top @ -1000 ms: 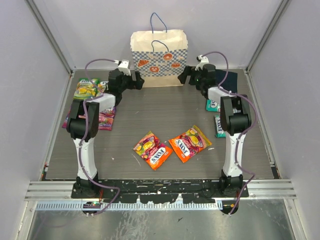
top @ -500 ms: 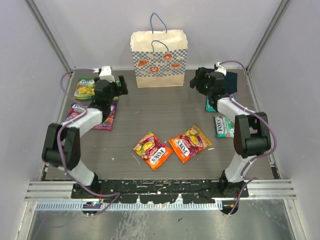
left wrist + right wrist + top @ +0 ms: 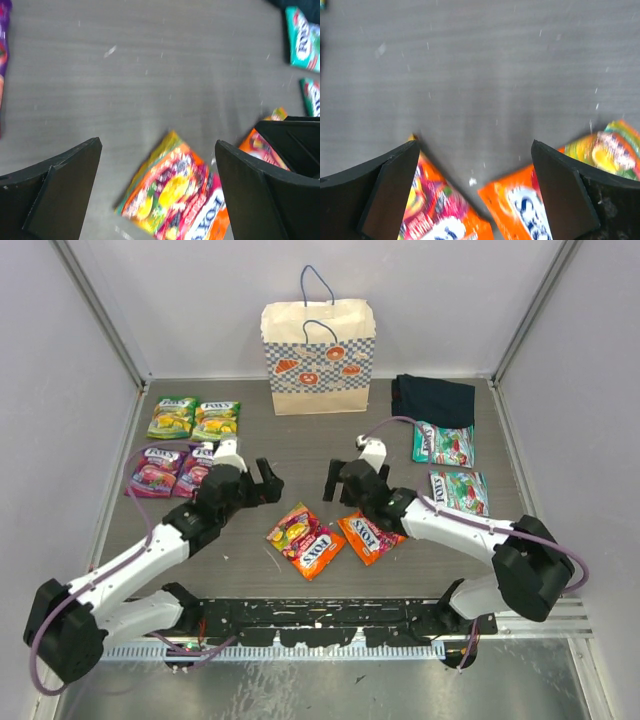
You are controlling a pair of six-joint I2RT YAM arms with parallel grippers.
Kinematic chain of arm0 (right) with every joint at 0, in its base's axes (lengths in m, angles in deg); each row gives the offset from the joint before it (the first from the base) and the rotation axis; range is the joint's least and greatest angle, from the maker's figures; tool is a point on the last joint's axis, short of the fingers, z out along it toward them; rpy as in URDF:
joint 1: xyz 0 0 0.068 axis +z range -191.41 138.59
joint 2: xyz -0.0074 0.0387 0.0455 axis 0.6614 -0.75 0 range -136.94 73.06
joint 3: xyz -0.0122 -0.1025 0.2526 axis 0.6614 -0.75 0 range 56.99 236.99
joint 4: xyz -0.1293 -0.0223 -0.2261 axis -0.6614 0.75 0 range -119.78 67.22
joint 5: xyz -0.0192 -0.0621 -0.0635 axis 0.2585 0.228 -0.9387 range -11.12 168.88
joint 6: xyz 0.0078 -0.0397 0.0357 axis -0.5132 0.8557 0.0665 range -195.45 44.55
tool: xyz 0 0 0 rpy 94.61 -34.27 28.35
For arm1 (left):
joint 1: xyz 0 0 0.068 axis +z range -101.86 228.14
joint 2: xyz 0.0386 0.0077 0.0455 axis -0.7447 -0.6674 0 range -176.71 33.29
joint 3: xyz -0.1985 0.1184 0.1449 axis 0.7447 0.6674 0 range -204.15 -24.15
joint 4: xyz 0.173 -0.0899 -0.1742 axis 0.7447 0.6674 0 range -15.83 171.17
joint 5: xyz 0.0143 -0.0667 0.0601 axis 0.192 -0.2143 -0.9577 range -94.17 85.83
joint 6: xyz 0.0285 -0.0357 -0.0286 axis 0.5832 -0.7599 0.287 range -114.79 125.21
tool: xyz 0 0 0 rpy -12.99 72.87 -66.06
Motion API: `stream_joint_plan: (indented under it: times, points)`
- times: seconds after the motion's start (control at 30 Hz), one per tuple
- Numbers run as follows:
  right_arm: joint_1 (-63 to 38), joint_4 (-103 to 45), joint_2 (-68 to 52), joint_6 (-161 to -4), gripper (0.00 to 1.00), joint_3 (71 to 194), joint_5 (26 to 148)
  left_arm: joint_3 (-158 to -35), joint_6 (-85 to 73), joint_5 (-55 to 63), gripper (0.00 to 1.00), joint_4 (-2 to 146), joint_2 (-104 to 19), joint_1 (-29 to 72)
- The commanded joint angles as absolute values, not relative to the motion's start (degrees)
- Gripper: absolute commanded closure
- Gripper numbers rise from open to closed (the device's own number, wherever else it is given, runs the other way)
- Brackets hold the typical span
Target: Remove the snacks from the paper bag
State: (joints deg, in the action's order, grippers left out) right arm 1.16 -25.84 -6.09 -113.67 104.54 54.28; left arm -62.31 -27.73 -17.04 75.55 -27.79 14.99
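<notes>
My left gripper (image 3: pixel 268 483) hangs low over the table (image 3: pixel 300 445) with its jaws spread wide and nothing between them; my right gripper (image 3: pixel 331 483) faces it across a small gap, equally wide and equally empty; neither one touches a pouch.

Just on the near side of my fingertips lie the left orange pouch (image 3: pixel 305 539) and the right orange pouch (image 3: pixel 368 533), flat and side by side, each turned at a slant; my left wrist view shows the left one below the gap between my fingers; my right wrist view shows a corner of each under either finger.

The paper bag (image 3: pixel 318 355) stands upright at the far edge of the table, handles up, well apart from both grippers; I cannot see into it.

Two green-yellow pouches (image 3: pixel 195 418) lie side by side at the far left; two purple pouches (image 3: pixel 172 470) sit just nearer than those; two teal pouches (image 3: pixel 450 465) lie on the right, one nearer than the other; a dark folded cloth (image 3: pixel 433 398) rests just beyond the farther teal one.
</notes>
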Motion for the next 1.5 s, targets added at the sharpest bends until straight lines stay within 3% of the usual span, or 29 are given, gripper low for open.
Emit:
stream_joint_plan:
  times: [0.0,0.27,0.53,0.87,1.0,1.1,1.23,1.47]
  points:
    - [10.01,-19.02,-3.39,-114.33,0.0,103.07,49.27,-58.93,-33.55,-20.77,0.02,87.2,-18.25,11.75]
    - [27.26,-11.78,-4.51,-103.74,0.04,106.85,50.19,-53.79,-35.87,-15.45,0.02,93.57,-8.74,10.91]
    - [31.4,-13.78,1.54,-106.23,0.23,99.32,62.08,-53.77,-33.51,-6.24,0.12,101.14,-11.92,9.33]
    - [31.47,-14.43,-1.69,-108.38,0.25,96.93,58.02,-52.92,-29.18,-8.84,0.1,96.65,-15.78,8.7]
    - [29.87,-14.51,-3.68,-111.26,0.32,96.38,59.08,-57.59,-23.85,-12.04,0.01,94.29,-21.51,8.76]
    - [27.12,-15.24,-2.4,-115.53,0.4,94.72,59.15,-65.05,-20.21,-9.87,0.02,97.67,-30.85,8.91]
    - [21.0,-21.1,0.8,-121.62,0.43,89.63,65.24,-73.32,-18.18,-7.05,0.02,100.12,-42.42,8.93]
    - [17.12,-35.58,0.94,-132.12,0.47,82.17,75.25,-76.28,-15.15,-9.35,0.0,99.2,-47.28,8.91]
